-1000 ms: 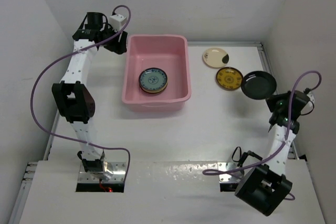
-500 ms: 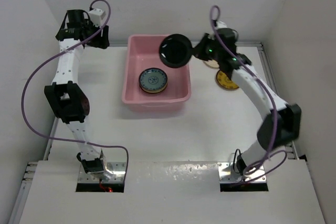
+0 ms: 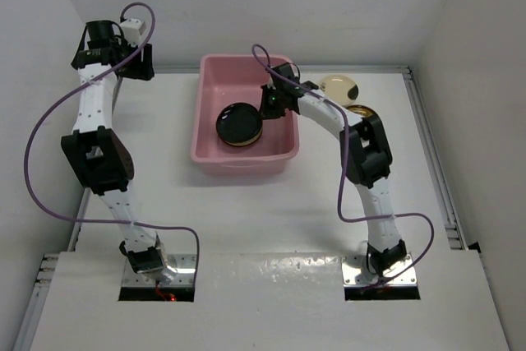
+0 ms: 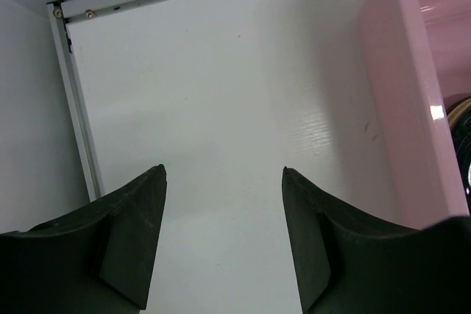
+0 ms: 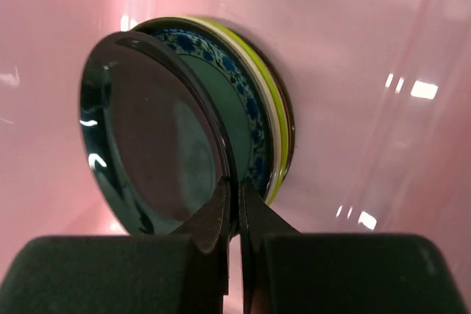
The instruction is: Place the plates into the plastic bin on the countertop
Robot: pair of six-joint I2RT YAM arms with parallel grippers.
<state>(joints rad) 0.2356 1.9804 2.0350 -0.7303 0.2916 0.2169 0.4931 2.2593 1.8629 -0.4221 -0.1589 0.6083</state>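
— Black plate (image 5: 147,152): where?
— Inside the bin (image 3: 243,159), over the stack (image 5: 276,134) that lies on the bin floor. It is tilted against the stack: the two are close on one side and a gap opens on the other. Cannot tell whether they touch.

— Grip?
— Right gripper (image 5: 234,189) is clenched on the black plate's rim, with one finger on each face of it. The arm reaches over the bin's right wall.

— Stack contents?
— The wrist view shows a blue plate (image 5: 246,119) on top, patterned. Below it sit a pale rim and a green plate (image 5: 277,112). Lower layers are not legible.

— Plates outside the bin?
— Two are on the countertop (image 3: 246,211), right of the bin near the far edge. The cream plate (image 3: 335,85) has a dark patch. The yellow plate (image 3: 362,109) is just in front of it, mostly hidden by the right arm.

— Left side?
— Left gripper (image 4: 224,174) has its jaws released and nothing between them. It hangs over bare countertop at the far left corner. The bin's left wall is on one side of it and the edge strip (image 4: 73,108) on the other. It is well apart from every plate.
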